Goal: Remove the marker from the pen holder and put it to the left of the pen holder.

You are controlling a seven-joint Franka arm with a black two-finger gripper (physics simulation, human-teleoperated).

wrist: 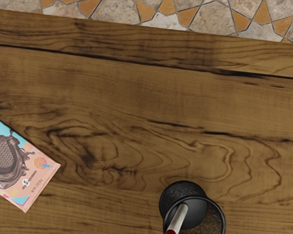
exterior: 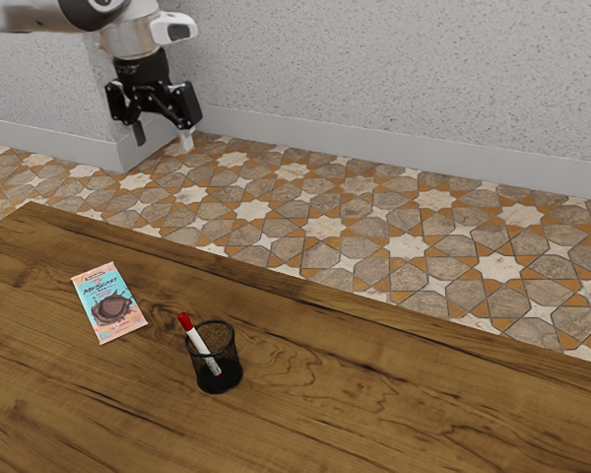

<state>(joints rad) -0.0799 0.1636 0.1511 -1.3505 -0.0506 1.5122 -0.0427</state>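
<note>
Marker [exterior: 199,343] leaning in pen holder [exterior: 232,366], well below the fingers [exterior: 186,140], which stand apart

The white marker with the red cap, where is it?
The marker leans in the black mesh pen holder, red cap toward the exterior view's left, near the pink-and-blue chocolate bar.

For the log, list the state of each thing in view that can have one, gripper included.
Gripper: open, empty, raised clear of the table.
Red-capped marker: capped, leaning inside the pen holder, cap end up above the rim.
Black mesh pen holder: upright, holding the marker.
Chocolate bar: in its wrapper, lying flat on the table.
</note>
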